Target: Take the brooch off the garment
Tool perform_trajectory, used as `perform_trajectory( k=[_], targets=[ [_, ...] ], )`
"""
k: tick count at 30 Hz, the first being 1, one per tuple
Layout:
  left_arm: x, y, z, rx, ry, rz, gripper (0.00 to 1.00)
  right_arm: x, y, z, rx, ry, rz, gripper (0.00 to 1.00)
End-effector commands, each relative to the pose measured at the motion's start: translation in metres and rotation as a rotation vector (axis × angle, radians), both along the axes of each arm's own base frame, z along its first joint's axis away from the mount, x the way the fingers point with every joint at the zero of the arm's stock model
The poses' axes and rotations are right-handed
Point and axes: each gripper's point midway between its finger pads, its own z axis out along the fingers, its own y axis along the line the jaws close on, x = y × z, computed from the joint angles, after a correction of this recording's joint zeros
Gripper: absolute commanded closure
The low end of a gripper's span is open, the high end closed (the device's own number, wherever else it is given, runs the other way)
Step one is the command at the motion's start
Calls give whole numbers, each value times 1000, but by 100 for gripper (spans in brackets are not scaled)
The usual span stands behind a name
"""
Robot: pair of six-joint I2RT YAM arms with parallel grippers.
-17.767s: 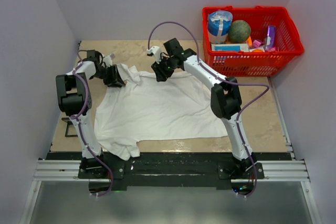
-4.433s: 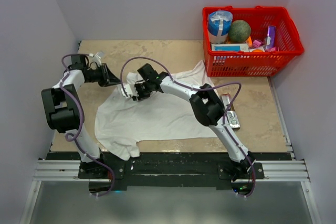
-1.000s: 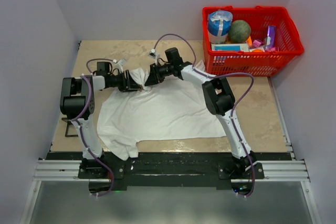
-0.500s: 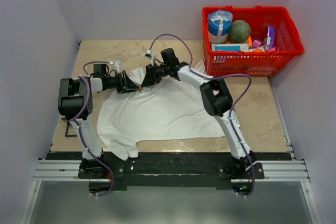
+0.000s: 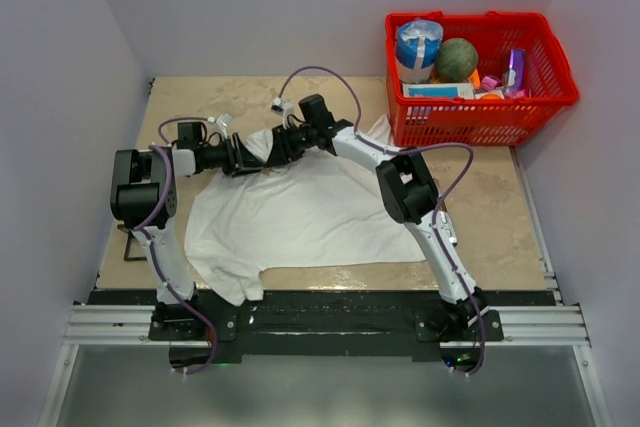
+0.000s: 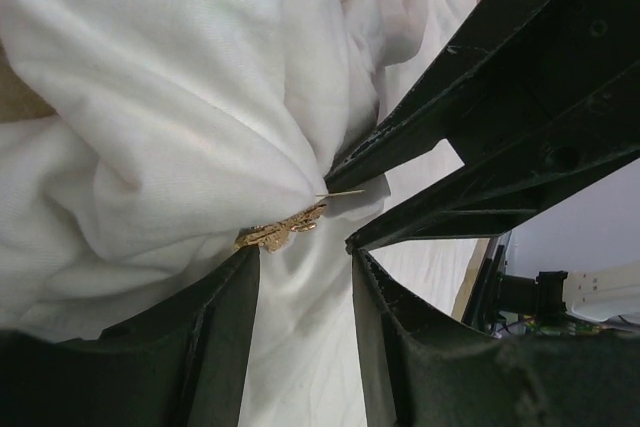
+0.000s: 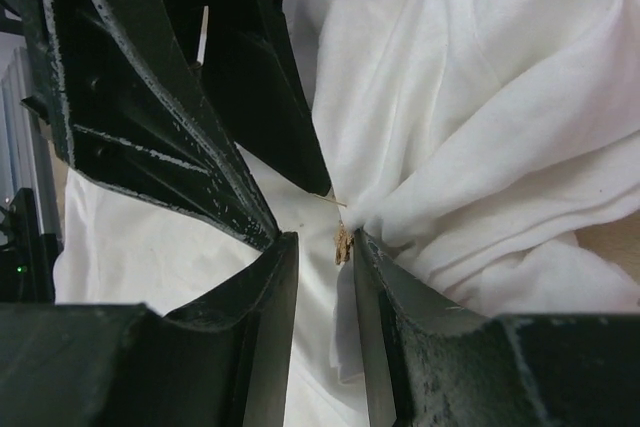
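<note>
The white shirt [image 5: 310,207] lies spread on the table, bunched up at its far left corner. The tiny gold brooch [image 6: 283,231] is pinned in that bunch, its needle point sticking out of the cloth. My left gripper [image 5: 246,156] and right gripper [image 5: 271,148] meet tip to tip there. In the left wrist view my left gripper [image 6: 302,250] is open, with the brooch at the tip of its left finger. In the right wrist view my right gripper [image 7: 322,239] is open, with the brooch [image 7: 342,242] between its fingertips, close against the right one. Shirt folds [image 7: 480,97] rise beside it.
A red basket [image 5: 480,119] holding a ball, a roll and small boxes stands at the back right corner. A small black stand [image 5: 128,243] sits at the table's left edge. Walls close in the table on the left, back and right.
My right gripper has slid left along the shirt's far edge and now meets the left gripper at the bunched corner. The left gripper has moved right, toward the right one.
</note>
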Motion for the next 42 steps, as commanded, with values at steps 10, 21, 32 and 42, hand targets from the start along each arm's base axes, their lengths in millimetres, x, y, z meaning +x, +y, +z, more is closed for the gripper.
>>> perform_trajectory(
  k=[10,21,32,42],
  targets=[
    [2,-3,16,-24,-46,-12,53,9,10,-13,-40,-44,-34,81],
    [-7,12,35,17,-101,-15,55,7,-3,23,129,60,18,97],
    [-3,8,37,-33,-120,-46,60,1,-4,36,240,142,72,100],
    [6,-3,31,-50,-130,-77,57,-5,-4,39,267,171,100,100]
  ],
)
